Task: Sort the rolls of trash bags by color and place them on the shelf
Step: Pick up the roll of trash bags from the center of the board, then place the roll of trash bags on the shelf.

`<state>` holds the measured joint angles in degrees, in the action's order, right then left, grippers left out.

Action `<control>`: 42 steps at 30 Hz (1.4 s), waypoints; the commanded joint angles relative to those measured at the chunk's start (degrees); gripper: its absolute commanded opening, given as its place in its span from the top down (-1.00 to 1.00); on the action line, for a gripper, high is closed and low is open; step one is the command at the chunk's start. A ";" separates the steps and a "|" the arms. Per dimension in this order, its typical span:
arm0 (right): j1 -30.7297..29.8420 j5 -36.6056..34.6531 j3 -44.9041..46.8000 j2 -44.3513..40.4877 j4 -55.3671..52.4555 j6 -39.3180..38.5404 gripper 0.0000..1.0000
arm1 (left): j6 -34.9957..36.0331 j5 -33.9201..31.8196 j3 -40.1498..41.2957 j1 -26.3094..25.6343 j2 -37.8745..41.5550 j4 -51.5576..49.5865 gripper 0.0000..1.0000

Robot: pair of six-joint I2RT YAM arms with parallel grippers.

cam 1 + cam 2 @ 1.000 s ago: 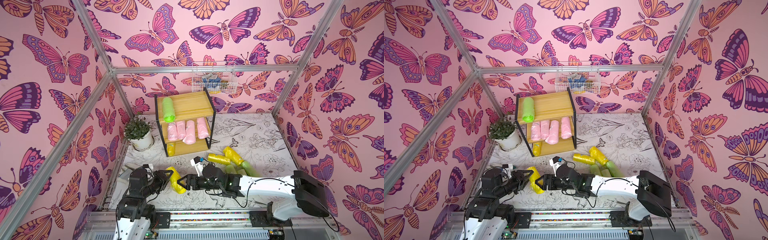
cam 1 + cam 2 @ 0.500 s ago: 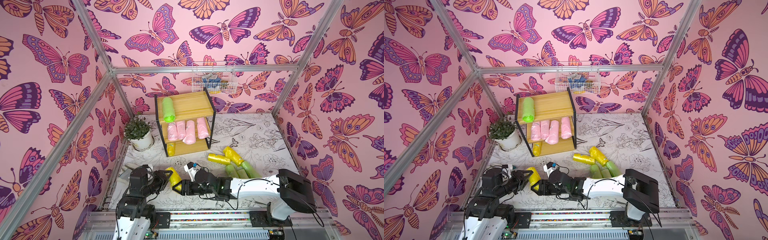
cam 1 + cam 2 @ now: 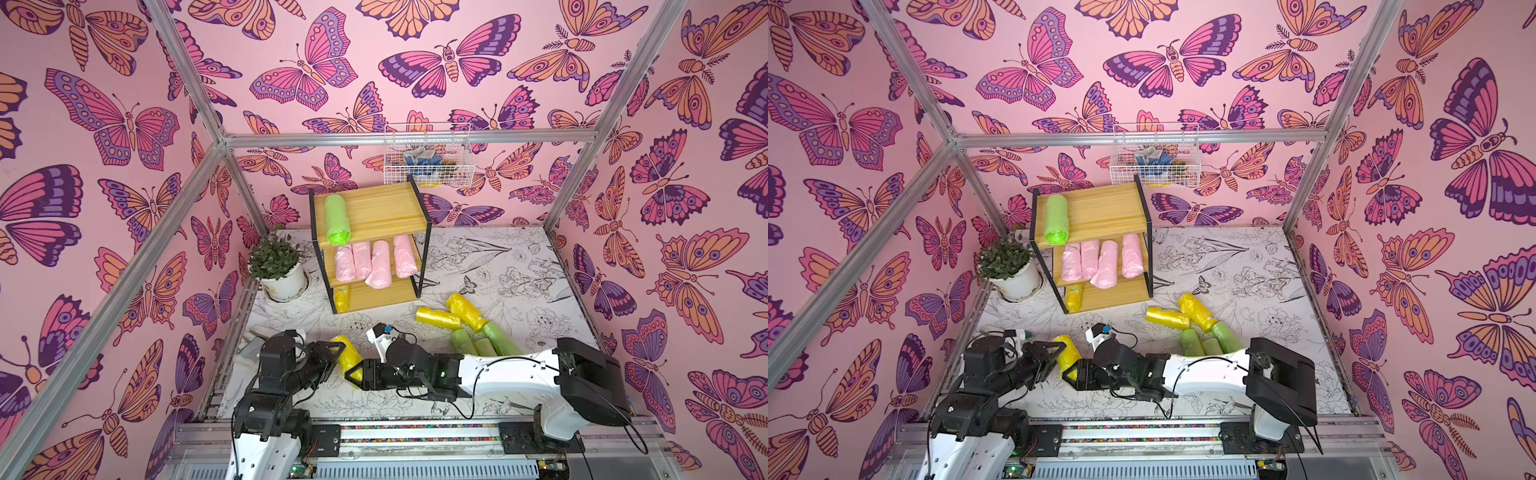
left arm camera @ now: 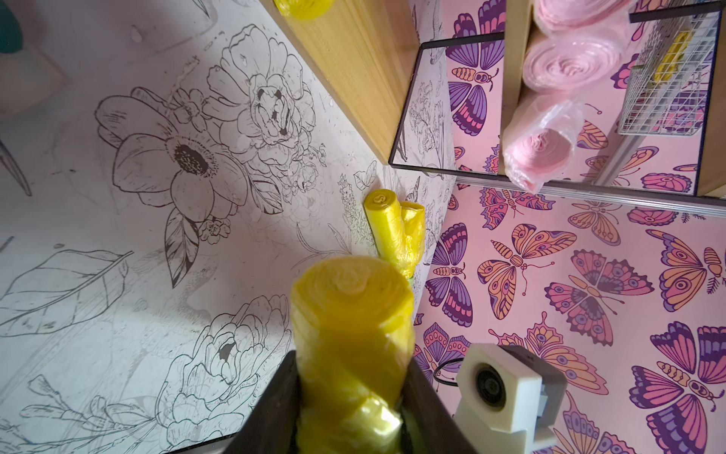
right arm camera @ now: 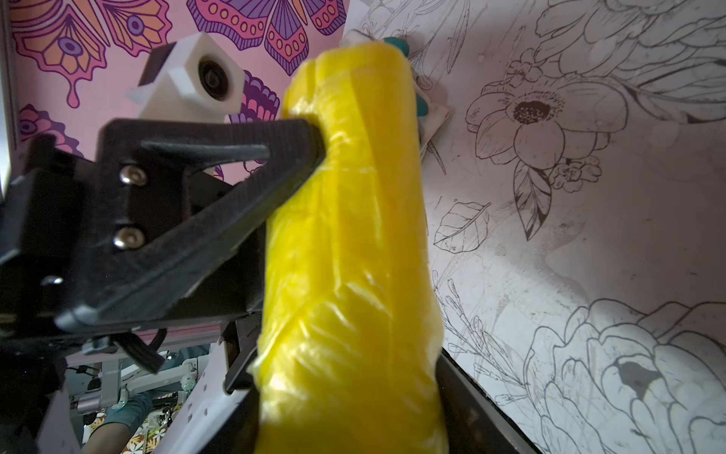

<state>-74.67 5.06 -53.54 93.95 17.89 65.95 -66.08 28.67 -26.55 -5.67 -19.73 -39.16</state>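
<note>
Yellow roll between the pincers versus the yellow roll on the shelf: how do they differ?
The held yellow roll is gripped by the left pincer, while the right pincer is still closing around it; the shelved yellow roll lies untouched. The held yellow roll slants across the top views, while the shelved yellow roll points front to back on the bottom board of the shelf, at its left end. Both are crinkly yellow plastic cylinders.

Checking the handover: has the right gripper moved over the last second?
Yes. The right gripper has slid left, away from the loose green rolls, toward the yellow roll in the left gripper.
</note>
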 commanded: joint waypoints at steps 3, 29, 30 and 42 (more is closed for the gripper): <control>-0.29 -2.55 -1.74 -1.59 -3.56 -2.31 0.16 | 1.31 0.43 -1.05 -0.21 0.13 -0.23 1.00; 12.93 -13.56 2.17 16.77 37.77 5.90 1.00 | 19.12 -12.04 -14.43 -0.20 3.36 -14.31 -0.38; 13.55 -13.37 1.18 17.93 37.83 6.32 1.00 | 19.47 -12.57 -14.67 -0.21 4.15 -14.29 -0.39; 18.52 -10.91 -9.20 27.21 36.51 9.61 1.00 | 22.70 -15.56 -15.99 -0.16 7.66 -14.29 -0.45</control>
<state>-57.52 -6.66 -59.92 119.15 51.70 74.26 -45.50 14.28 -42.19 -5.69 -12.27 -52.51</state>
